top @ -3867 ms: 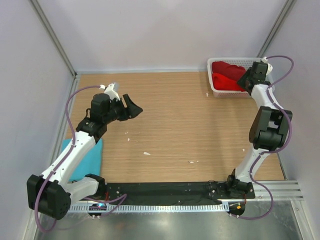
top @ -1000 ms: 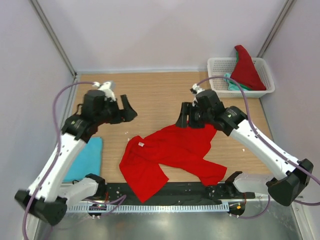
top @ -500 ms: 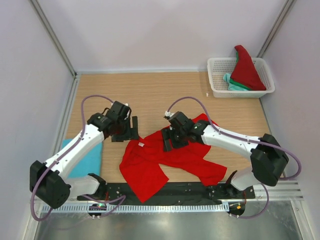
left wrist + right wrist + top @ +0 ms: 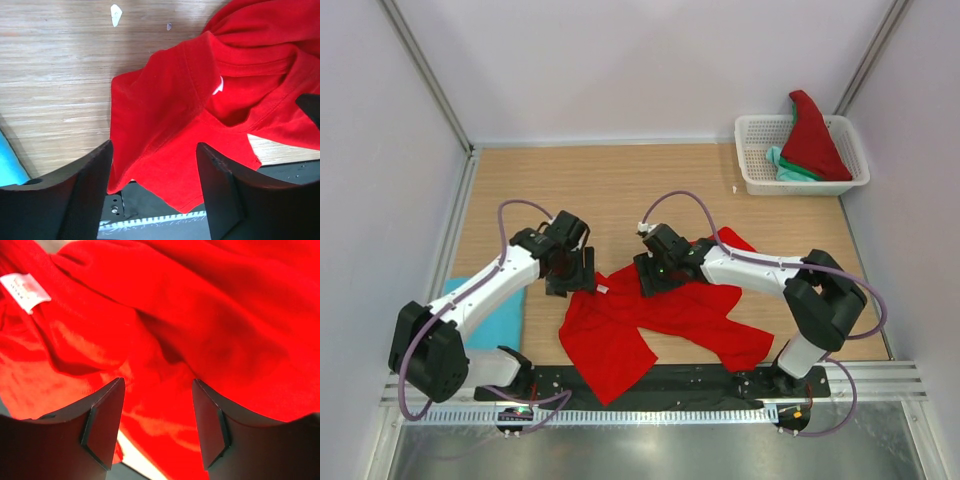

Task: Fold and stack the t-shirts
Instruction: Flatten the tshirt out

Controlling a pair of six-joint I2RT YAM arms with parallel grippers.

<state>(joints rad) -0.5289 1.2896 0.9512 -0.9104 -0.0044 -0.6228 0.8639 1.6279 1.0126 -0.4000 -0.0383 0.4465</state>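
Looking down from above, you had a red t-shirt point(image 4: 660, 315) lying crumpled and unfolded on the table point(image 4: 650, 190), toward the near edge, with its lower hem and one sleeve spilling over the black strip point(image 4: 700, 375) in front of the arm bases. Your left gripper point(image 4: 570, 272) stood at the shirt's left shoulder, pointed down, jaws set apart with nothing between them. In the left wrist view the two fingers point(image 4: 90, 185) framed the shoulder and sleeve edge of the cloth; you could not tell whether the tips touched it. A white label point(image 4: 218, 86) showed inside the open collar, to the right of that gripper. Your right gripper point(image 4: 655, 275) stood just right of the collar, over the shirt's upper middle, also spread wide and holding nothing. Its wrist view was filled with rumpled red cloth, the label off at upper left. The two grippers were near each other, collar between them. A light blue t-shirt point(image 4: 500, 325) lay flat at the table's left edge, partly under the left arm. The white basket point(image 4: 748, 160) sat in the far right corner, well apart, with a second red t-shirt point(image 4: 810, 130) heaped above its rim and a teal-green t-shirt point(image 4: 785, 168) tucked beneath it.
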